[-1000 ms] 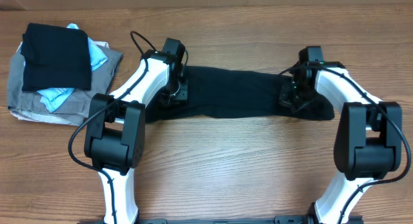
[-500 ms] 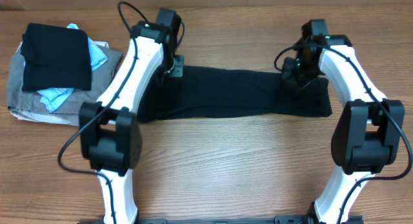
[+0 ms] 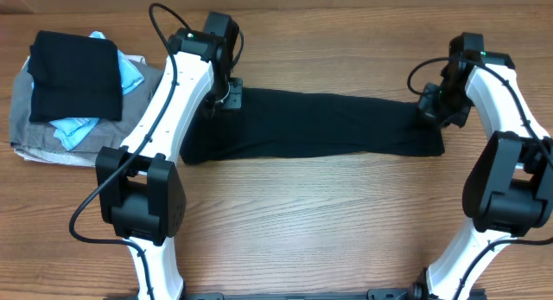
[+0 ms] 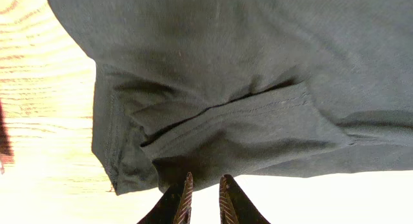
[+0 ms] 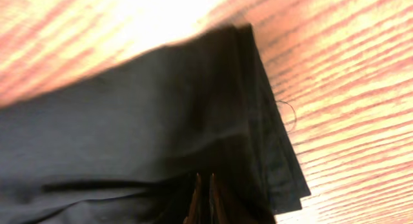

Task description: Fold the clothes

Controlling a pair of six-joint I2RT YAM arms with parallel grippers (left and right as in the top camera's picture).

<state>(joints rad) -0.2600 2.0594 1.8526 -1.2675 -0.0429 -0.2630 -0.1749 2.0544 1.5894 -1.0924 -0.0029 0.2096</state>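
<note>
Now one black T-shirt [image 3: 320, 123] lies flat on the bench [image 3: 302, 222] as a single long band. It runs left to right across the middle of the bench, toward the far edge, and its right end sits slightly lower in the overhead view than its left. In the left wrist view one sleeve [image 4: 258, 114] is folded onto the body, its stitched hem showing as a slanted line. In the right wrist view the shirt's end shows several stacked layers, with one loose thread [image 5: 288, 113] curling onto the wood.

Two sets of fingers are over the shirt, one at each end. The left fingers [image 4: 186, 195] are well above the far-left corner of the band. They are parted by a narrow gap, with bright bench showing between them and their tips above the fabric's edge, so they have released the cloth. The right fingers [image 5: 201, 198] are clenched together on the dark fabric at the band's right end.

Two white-and-black arms reach in from the near edge, the left arm [image 3: 173, 84] and the right arm [image 3: 497, 79].

Well apart, at the far-left corner of the bench, sits one pile. It has one folded black garment [image 3: 75, 75] on top, a light-blue garment [image 3: 130, 73] under it and a grey garment [image 3: 39, 140] at the bottom.
</note>
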